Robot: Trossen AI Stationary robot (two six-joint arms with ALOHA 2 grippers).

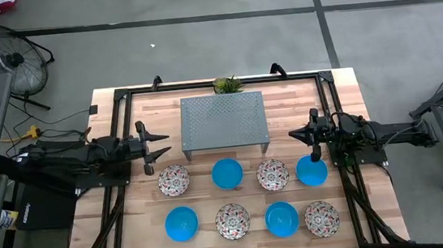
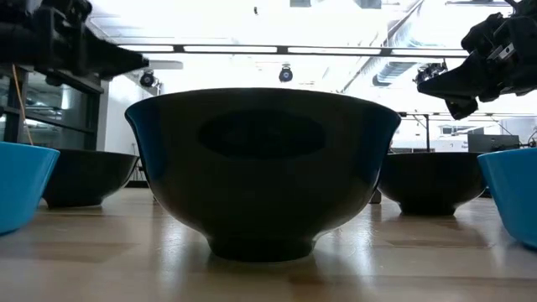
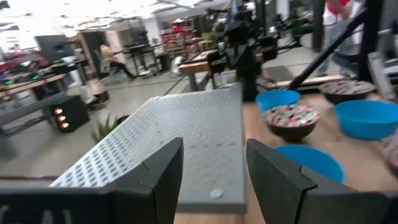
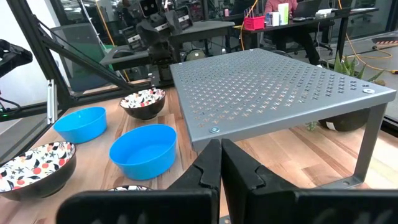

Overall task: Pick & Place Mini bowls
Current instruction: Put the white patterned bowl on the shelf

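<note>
Eight mini bowls stand on their feet in two rows on the wooden table, in front of a grey perforated shelf. The far row runs floral, blue, floral, blue. The near row runs blue, floral, blue, floral. My left gripper hovers open at the shelf's left end, level with the shelf top. My right gripper hovers shut at the shelf's right end, above the far-right blue bowl; its fingers are together. Neither gripper touches anything.
A small green plant sits at the table's far edge behind the shelf. Black frame rails run along the table's left, far and right sides. In the low view one bowl fills the middle. People show in the room beyond.
</note>
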